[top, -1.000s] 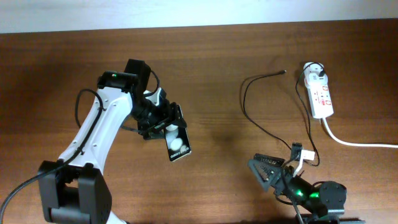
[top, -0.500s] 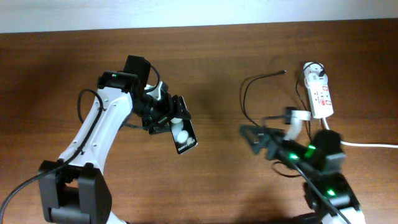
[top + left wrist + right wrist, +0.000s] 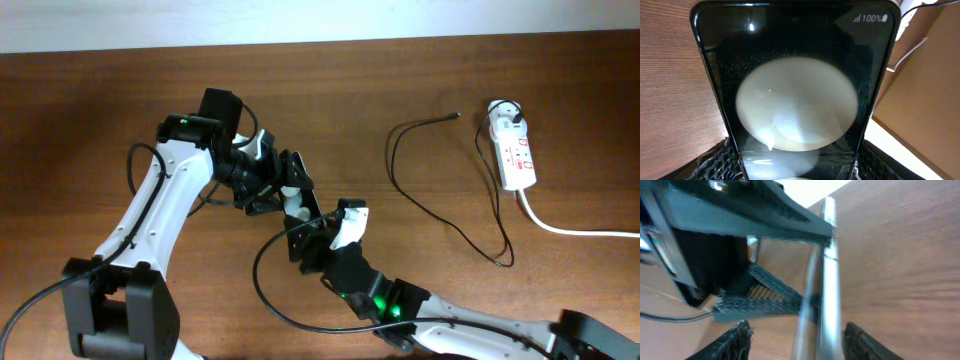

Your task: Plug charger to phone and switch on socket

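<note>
My left gripper (image 3: 275, 185) is shut on the phone (image 3: 296, 208) and holds it above the table's middle. In the left wrist view the phone (image 3: 795, 100) fills the frame, glossy with a big round white reflection, clamped at its lower end between my fingers (image 3: 715, 160). My right gripper (image 3: 308, 240) is open right beside the phone. In the right wrist view the phone's silver edge (image 3: 827, 280) stands between the spread fingertips (image 3: 735, 340). The charger (image 3: 400, 170) lies loose at the right, its connector tip (image 3: 457, 115) free. Its other end is at the white plug (image 3: 505, 112) in the socket (image 3: 517, 155).
The socket's thick white cord (image 3: 570, 228) runs off the right edge. The charger cable loops down to the front right (image 3: 500, 258). A pale wall strip (image 3: 400, 20) borders the table's far edge. The right arm (image 3: 440, 315) stretches across the front.
The right arm has swung from the front right across to the middle, up against the phone. The left gripper has carried the phone slightly right and tilted it.
</note>
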You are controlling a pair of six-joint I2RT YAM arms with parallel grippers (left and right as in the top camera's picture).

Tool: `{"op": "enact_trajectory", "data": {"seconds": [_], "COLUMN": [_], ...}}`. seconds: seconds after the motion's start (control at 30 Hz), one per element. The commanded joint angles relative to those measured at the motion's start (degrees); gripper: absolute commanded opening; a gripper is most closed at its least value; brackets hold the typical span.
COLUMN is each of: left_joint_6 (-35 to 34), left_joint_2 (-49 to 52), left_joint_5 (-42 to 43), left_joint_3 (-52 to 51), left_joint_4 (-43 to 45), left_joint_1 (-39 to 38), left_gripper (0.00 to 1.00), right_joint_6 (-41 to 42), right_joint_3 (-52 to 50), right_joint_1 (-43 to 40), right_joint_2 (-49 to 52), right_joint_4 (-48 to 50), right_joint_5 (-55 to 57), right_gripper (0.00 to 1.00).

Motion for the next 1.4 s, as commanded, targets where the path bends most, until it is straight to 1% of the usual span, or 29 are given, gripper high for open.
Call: {"op": "enact_trajectory", "data": {"seconds": [0.0,0.03,0.07,0.1,0.2,0.27,0.37,0.43,0.47,0.5,0.57,0.63,0.7,0.73,0.77,0.8,0.83,0.87,0.9,0.93,1.0,1.03,1.1,1.13,1.17,1.2,1.27,1.33,1.37], "left_joint_6": [-0.5,-0.4,-0.5,-0.4,-0.5,-0.4,-0.4,0.3,1.4,1.5,1.5,5.4,9.8,12.2,15.5,17.6,23.1,26.2,30.1,31.4,31.8,32.2,32.1,32.1,32.1,32.1,31.7,29.2,27.9], "left_joint_2": [0.0,0.0,0.0,0.0,0.0,0.0,0.0,0.0,0.0,0.0,0.0,-0.4,-2.6,-4.9,-10.6,-15.4,-21.9,-24.9,-29.9,-33.2,-39.1,-40.9,-44.8,-46.8,-49.0,-50.7,-51.8,-51.8,-51.8], "left_joint_5": [2.1,2.1,2.1,2.1,2.1,2.1,2.1,2.1,2.1,2.1,2.1,4.2,7.3,7.3,7.3,7.1,7.0,7.0,6.5,5.7,2.9,3.0,3.3,3.9,4.8,7.5,14.4,18.1,18.2], "left_joint_3": [0.3,0.3,0.3,0.3,0.3,0.3,0.3,0.3,0.3,0.3,0.3,0.5,0.5,0.5,0.5,0.5,0.4,0.4,0.4,0.3,0.2,-0.3,-5.4,-9.9,-15.5,-20.3,-27.6,-31.1,-32.5], "left_joint_4": [0.0,0.0,0.0,0.0,0.0,0.0,-0.2,-0.1,-0.1,-0.2,-0.1,-0.2,-2.1,-4.1,-6.9,-7.5,-9.2,-11.2,-15.1,-17.0,-19.1,-19.2,-19.3,-19.1,-18.6,-17.3,-13.6,-10.5,-9.5], "left_joint_1": [0.0,0.0,0.0,0.0,0.0,0.0,0.0,0.0,0.0,0.0,0.0,1.8,5.6,8.0,12.4,15.6,19.6,21.5,24.9,27.6,32.5,33.8,34.9,34.9,34.9,34.9,34.9,34.9,34.9], "left_gripper": [0.73,0.73,0.73,0.73,0.73,0.74,0.75,0.88,0.94,1.00,0.99,0.99,0.99,0.99,0.99,0.99,0.99,0.99,0.99,0.99,0.99,0.99,0.99,0.99,0.99,0.99,0.99,0.99,0.99], "right_joint_6": [0.5,0.5,0.5,0.5,0.5,0.5,0.5,0.5,0.5,0.5,0.5,0.5,0.5,0.5,0.5,0.5,0.5,0.5,0.5,0.7,5.3,7.0,7.0,9.2,13.9,17.8,27.8,34.7,36.9], "right_joint_3": [0.6,0.6,0.6,0.7,0.8,0.8,0.8,0.8,0.8,0.8,0.8,0.7,0.7,0.7,0.7,0.7,0.7,0.7,0.7,0.7,0.7,0.7,0.7,0.7,0.7,0.7,0.7,0.7,0.7], "right_joint_1": [0.2,0.2,0.1,0.1,0.1,0.2,0.2,0.2,0.2,0.2,0.2,0.2,0.2,0.2,0.2,0.2,0.2,0.2,0.2,0.2,0.2,0.2,0.1,0.1,0.0,-0.4,-4.5,-9.7,-11.0], "right_joint_2": [2.4,2.4,2.4,2.4,2.4,2.4,2.4,2.4,2.4,2.3,1.4,0.0,-0.5,-0.5,-0.5,-0.5,-0.5,-0.5,-0.5,-0.5,-0.5,-0.5,-0.6,-0.8,-1.4,-1.9,-2.1,-2.1,-2.1], "right_joint_4": [4.0,4.1,4.7,4.9,4.9,4.9,4.8,4.9,4.9,4.9,4.8,4.5,4.3,3.7,2.6,2.3,2.2,2.0,1.7,1.0,-3.3,-5.2,-4.3,-3.5,-3.5,-3.5,-3.5,-3.6,-3.5], "right_joint_5": [1.4,2.7,2.7,2.7,2.6,2.0,0.9,0.9,1.0,1.0,1.0,1.0,0.9,0.9,0.9,0.9,0.5,-0.1,-0.9,-2.0,-2.5,-2.9,-6.6,-7.1,-7.1,-8.6,-20.6,-32.5,-35.9], "right_gripper": [0.52,0.47,0.45,0.41,0.31,0.29,0.20,0.18,0.13,0.11,0.08,0.06,0.04,0.04,0.04,0.04,0.04,0.04,0.04,0.04,0.04,0.04,0.04,0.04,0.04,0.04,0.04,0.04,0.04]}}
